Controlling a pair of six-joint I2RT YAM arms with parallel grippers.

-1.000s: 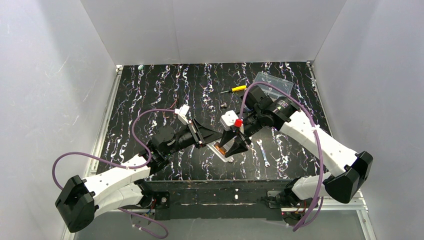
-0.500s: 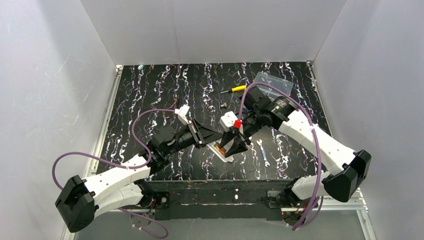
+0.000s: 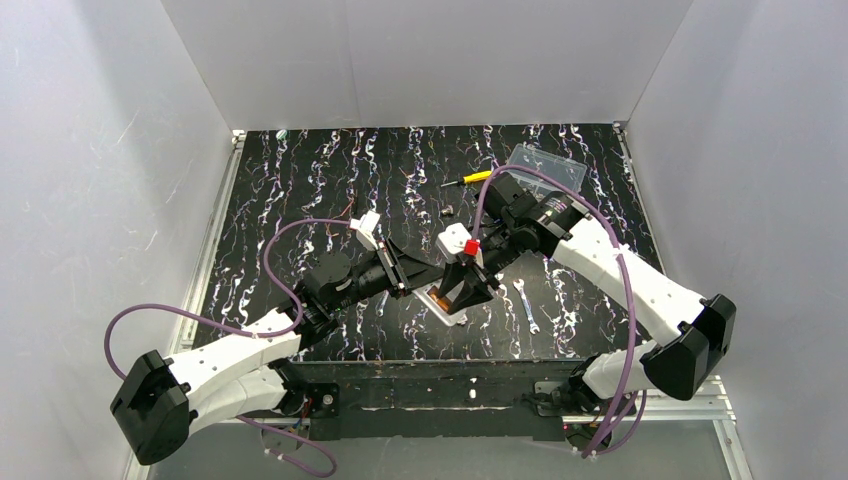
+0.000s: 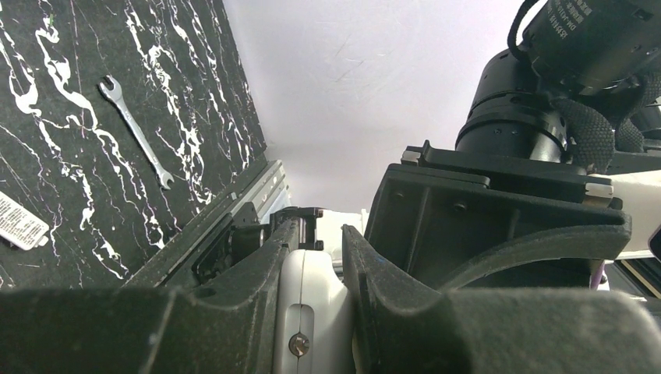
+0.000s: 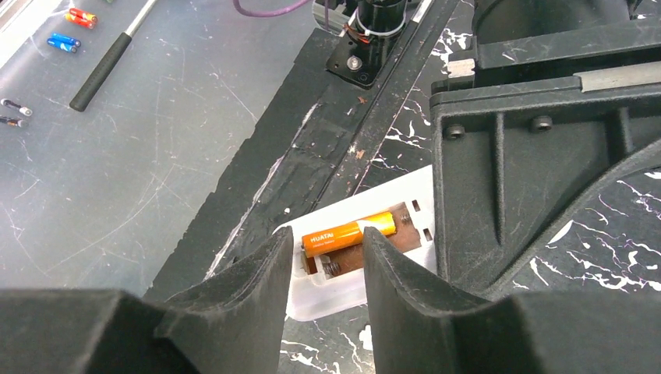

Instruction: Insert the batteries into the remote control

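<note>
One slim orange cylindrical battery (image 5: pixel 347 231) lay seated in the small white plastic remote control (image 5: pixel 327 294), clamped by the left gripper (image 4: pixel 323 226), while the right gripper (image 5: pixel 325 240) hung over it, fingers apart, and the second slot looked empty.

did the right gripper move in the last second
Yes. The right gripper has shifted slightly left over the remote, away from the wrench, which stayed put.
</note>
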